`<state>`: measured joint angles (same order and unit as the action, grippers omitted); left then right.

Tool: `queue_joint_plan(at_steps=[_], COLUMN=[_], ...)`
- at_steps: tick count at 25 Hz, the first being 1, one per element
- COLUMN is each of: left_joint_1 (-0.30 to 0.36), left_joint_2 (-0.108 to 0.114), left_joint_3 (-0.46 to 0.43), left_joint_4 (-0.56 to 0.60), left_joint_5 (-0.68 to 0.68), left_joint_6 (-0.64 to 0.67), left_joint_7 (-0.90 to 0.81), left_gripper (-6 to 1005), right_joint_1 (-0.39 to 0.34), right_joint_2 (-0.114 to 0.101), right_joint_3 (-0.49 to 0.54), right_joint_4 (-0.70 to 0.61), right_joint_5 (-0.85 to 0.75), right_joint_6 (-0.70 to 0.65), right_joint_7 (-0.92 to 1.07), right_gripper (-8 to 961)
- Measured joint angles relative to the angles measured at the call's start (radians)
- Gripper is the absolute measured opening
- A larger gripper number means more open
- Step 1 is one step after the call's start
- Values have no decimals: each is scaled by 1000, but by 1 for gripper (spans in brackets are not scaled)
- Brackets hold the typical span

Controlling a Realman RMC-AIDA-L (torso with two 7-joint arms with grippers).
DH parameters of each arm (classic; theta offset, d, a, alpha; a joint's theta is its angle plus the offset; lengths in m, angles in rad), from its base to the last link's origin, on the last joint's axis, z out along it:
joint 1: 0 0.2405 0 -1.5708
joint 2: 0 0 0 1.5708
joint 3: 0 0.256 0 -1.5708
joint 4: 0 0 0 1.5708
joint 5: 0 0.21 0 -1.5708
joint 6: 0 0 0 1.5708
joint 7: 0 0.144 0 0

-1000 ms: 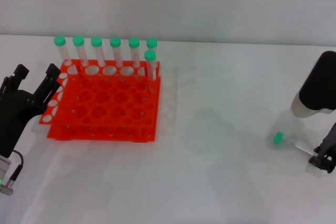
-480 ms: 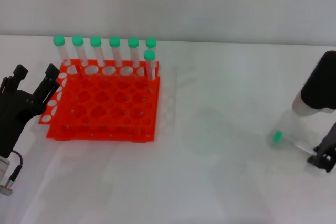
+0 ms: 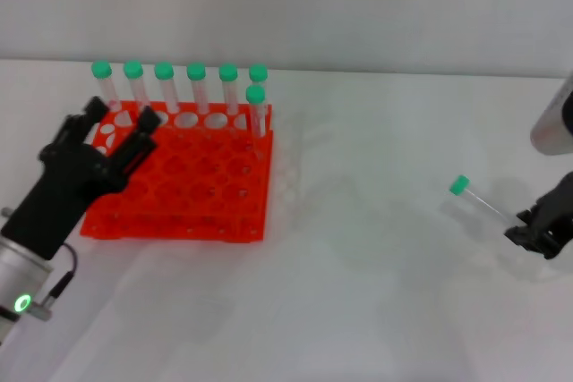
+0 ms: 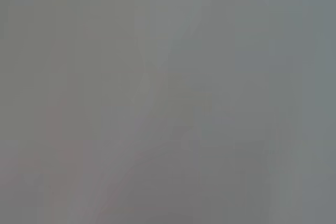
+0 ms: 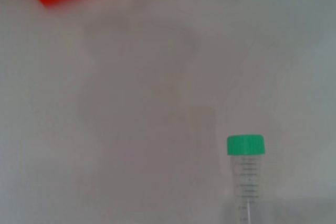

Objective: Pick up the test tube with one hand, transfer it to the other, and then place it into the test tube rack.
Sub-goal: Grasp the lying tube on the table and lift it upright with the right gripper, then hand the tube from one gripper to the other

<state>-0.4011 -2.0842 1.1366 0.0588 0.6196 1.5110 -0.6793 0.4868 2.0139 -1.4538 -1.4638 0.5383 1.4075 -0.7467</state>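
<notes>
Gripping the slim clear green-capped test tube (image 3: 481, 202) by its tip, the black right gripper (image 3: 530, 225) holds it off the table (left gripper (image 3: 115, 134) spread open over the orange-red plastic rack (image 3: 192, 185)).

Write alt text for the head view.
The right end effector holds a green-capped tube by its tip, cap toward the orange rack. The left end effector, open, hovers over the rack's left side; seven tubes stand along its far edge.
</notes>
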Motion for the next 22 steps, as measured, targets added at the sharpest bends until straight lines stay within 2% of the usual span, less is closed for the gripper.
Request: queue_joint_plan(at_steps=[7, 11, 17, 22], left_joint_1=[-65, -116, -181, -228], left_joint_2=[3, 4, 3, -3], left_joint_3=[0, 0, 0, 2], left_joint_4=[58, 63, 65, 63], left_joint_5=[190, 287, 396, 445], left_joint_6=[-9, -10, -23, -62], left_joint_7=[-121, -183, -263, -328], left_gripper=[789, 787, 783, 781], right_joint_1=[-40, -88, -106, -99], right_joint_2=[-1, -2, -2, -3], right_joint_3=[58, 102, 200, 231], right_joint_4=[1, 25, 194, 328], right_joint_5=[192, 357, 643, 787], right_joint_6=[-74, -153, -192, -195], right_joint_7=[-131, -267, -516, -675], right_gripper=[179, 179, 181, 182])
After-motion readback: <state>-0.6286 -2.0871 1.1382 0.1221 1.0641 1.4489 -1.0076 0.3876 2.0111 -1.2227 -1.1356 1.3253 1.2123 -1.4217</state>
